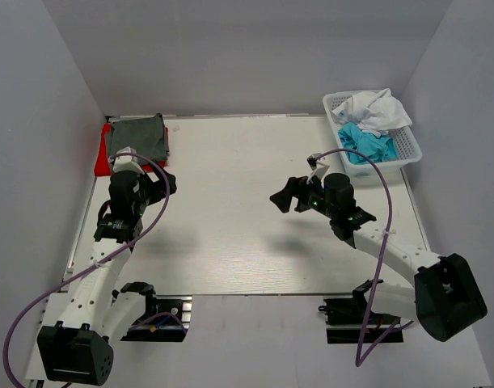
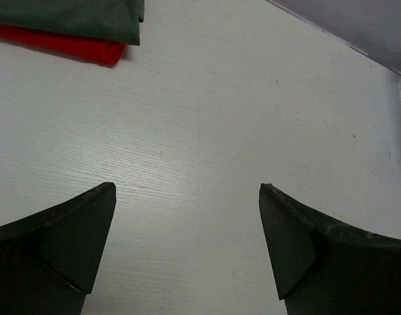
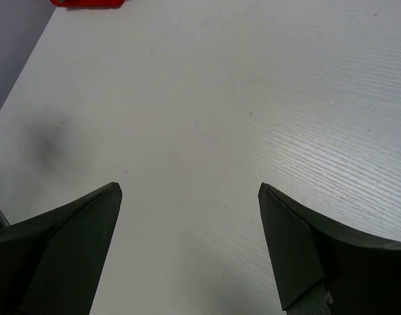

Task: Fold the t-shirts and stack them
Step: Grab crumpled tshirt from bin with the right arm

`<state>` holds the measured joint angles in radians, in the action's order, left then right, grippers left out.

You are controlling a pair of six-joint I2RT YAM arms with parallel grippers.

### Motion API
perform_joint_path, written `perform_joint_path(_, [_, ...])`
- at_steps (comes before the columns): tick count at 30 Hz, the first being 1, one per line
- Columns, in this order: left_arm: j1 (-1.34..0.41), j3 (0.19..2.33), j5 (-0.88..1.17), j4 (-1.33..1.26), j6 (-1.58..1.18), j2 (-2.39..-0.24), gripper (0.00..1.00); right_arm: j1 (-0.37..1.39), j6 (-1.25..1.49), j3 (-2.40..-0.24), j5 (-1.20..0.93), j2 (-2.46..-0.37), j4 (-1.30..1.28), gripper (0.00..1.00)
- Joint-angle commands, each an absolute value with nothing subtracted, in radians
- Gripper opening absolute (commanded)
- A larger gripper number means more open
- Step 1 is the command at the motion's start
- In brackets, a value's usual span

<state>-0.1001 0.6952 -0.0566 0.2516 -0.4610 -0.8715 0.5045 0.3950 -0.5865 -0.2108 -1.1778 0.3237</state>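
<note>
White table [image 1: 230, 234] carries 1 red t-shirt [image 1: 102, 158] and 1 mesh basket [image 1: 407, 145].

A rectangular white wood-grain tabletop [image 1: 230, 162] fills the floor of the enclosure. Plain pale grey walls [image 1: 255, 56] rise along its far, left and right edges. The light is even and diffuse, and only soft, blurred shadows lie on the near half of the surface.

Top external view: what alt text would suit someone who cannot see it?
Two robot arms reach over a white table, left gripper and right gripper both open and holding nothing. At the far left a folded grey shirt lies on a red shirt; at the far right, a basket holds a crumpled white shirt and a teal shirt.
</note>
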Motion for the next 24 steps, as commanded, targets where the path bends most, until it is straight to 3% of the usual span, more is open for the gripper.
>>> perform_joint_path(1, [-0.103, 0.69, -0.06, 0.249, -0.462, -0.848, 1.0, 0.503, 0.414, -0.572, -0.227, -1.147, 0.397, 0.9])
perform_joint_path(12, [-0.103, 0.699, -0.071, 0.258, -0.471, -0.857, 1.0, 0.502, 0.425, -0.574, -0.195, -1.183, 0.396, 0.9])
perform_joint_path(15, [-0.103, 0.699, -0.057, 0.247, -0.471, -0.868, 1.0, 0.497, 0.439, -0.626, -0.007, -1.232, 0.374, 0.9])
perform_joint_path(19, [-0.103, 0.69, -0.034, 0.238, -0.449, -0.89, 1.0, 0.442, 0.474, -0.945, 0.278, -1.402, 0.124, 0.9])
perform_joint_path(24, [-0.103, 0.709, -0.081, 0.25, -0.44, -0.925, 1.0, 0.315, 0.462, -1.228, 0.302, -1.616, 0.003, 0.9])
